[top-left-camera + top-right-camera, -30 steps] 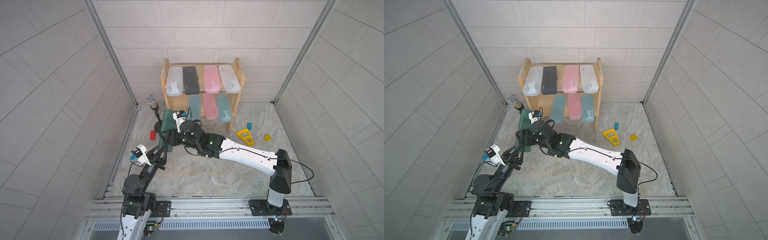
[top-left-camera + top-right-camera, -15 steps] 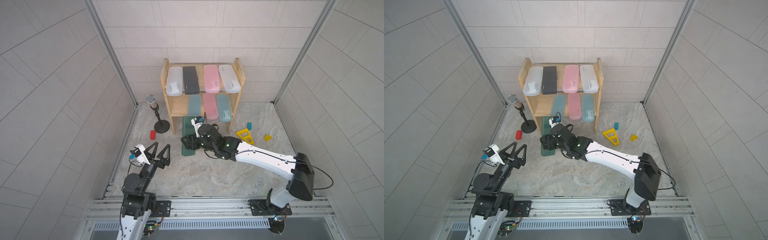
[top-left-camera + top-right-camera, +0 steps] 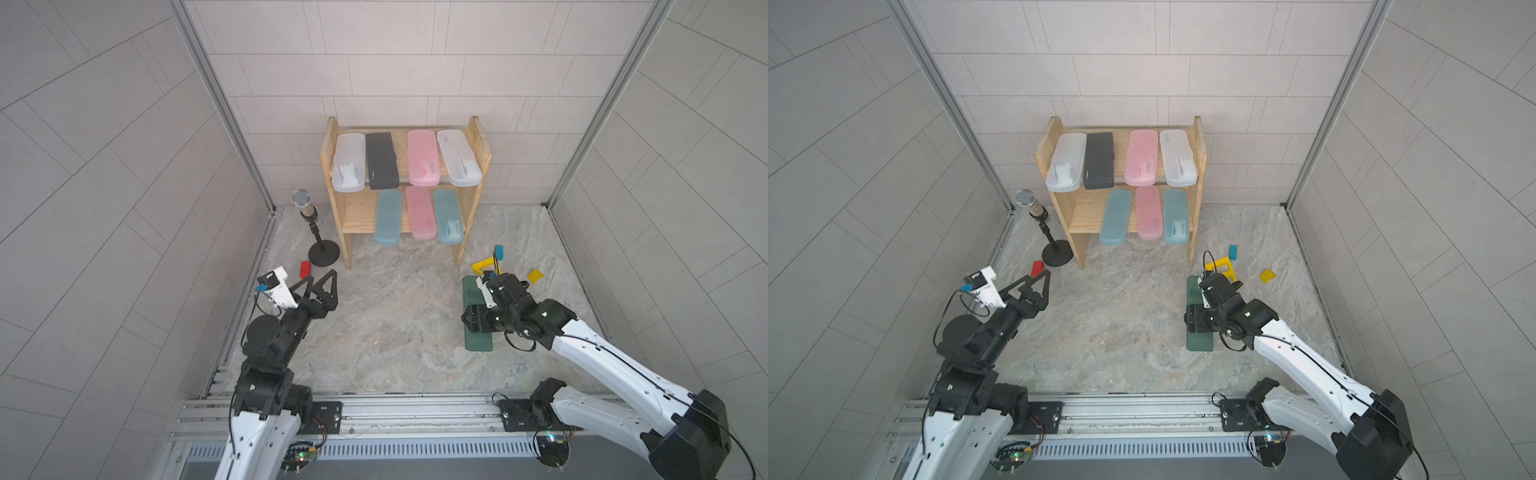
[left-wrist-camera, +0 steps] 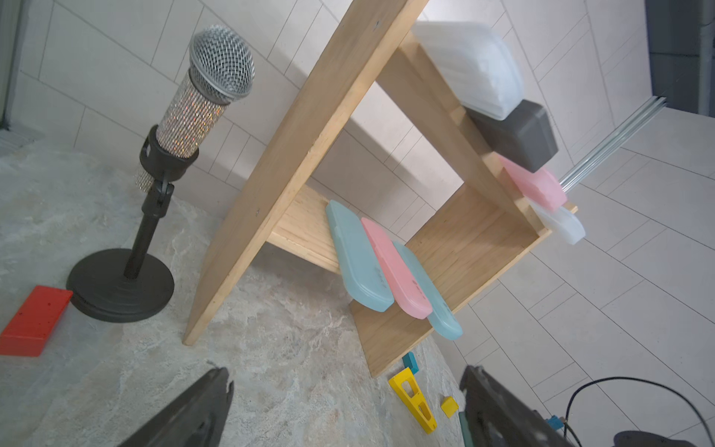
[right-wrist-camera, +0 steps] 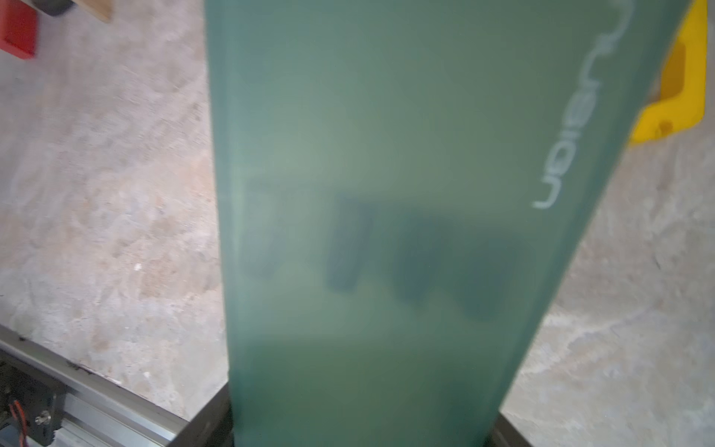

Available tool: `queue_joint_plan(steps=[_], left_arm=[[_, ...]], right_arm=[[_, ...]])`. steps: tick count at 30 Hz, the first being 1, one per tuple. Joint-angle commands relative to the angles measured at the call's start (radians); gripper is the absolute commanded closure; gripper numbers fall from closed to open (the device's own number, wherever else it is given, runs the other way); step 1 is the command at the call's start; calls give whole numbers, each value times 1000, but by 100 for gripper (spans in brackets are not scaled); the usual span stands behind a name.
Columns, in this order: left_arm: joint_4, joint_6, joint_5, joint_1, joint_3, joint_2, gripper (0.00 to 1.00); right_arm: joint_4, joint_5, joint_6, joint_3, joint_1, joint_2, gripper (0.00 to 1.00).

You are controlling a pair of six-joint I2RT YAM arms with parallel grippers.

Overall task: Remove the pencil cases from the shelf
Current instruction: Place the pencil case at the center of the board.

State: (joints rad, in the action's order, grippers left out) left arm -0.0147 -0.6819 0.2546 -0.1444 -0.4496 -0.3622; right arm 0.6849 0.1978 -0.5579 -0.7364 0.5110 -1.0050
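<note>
the right gripper (image 3: 478,321) is closed across the narrow width of the green case (image 3: 478,344), gripping it near mid-length, with both ends sticking out past the jaws. the case hangs well away from the shelf (image 3: 356,212), low above the floor (image 3: 395,332), its far end just beside the yellow frame (image 3: 482,265); i cannot tell whether it touches the floor. the left gripper (image 3: 321,281) is spread wide and empty, near the red block (image 3: 305,269). seven cases are on the shelf: white (image 3: 348,166), black (image 3: 381,165), pink (image 3: 423,163) and white (image 3: 459,163) on top, then teal (image 3: 388,222), pink (image 3: 421,218) and teal (image 3: 449,222) below. they look like thin, hollow plastic, so probably light and stiff but smooth enough to slip, and a hard squeeze might flex the lid. their front ends overhang the boards, which seems the easiest place to pinch across the width. a grip that close to one end may let a long case sag or swing, so sliding it out and regripping nearer the middle looks safer.
</note>
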Motion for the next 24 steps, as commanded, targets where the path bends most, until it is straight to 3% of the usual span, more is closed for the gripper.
queue_joint_plan(steps=[1, 6, 15, 24], left_arm=[[-20, -15, 4, -2, -50, -62, 0], [-68, -7, 16, -4, -102, -187, 0], [-47, 38, -7, -4, -90, -243, 0], [-8, 24, 20, -3, -107, -321, 0]], right_arm=[[-14, 200, 49, 35, -80, -57, 48], [-29, 197, 96, 25, -140, -193, 48], [-76, 46, 127, -45, -152, -363, 42], [-69, 12, 184, -140, -187, -508, 40]])
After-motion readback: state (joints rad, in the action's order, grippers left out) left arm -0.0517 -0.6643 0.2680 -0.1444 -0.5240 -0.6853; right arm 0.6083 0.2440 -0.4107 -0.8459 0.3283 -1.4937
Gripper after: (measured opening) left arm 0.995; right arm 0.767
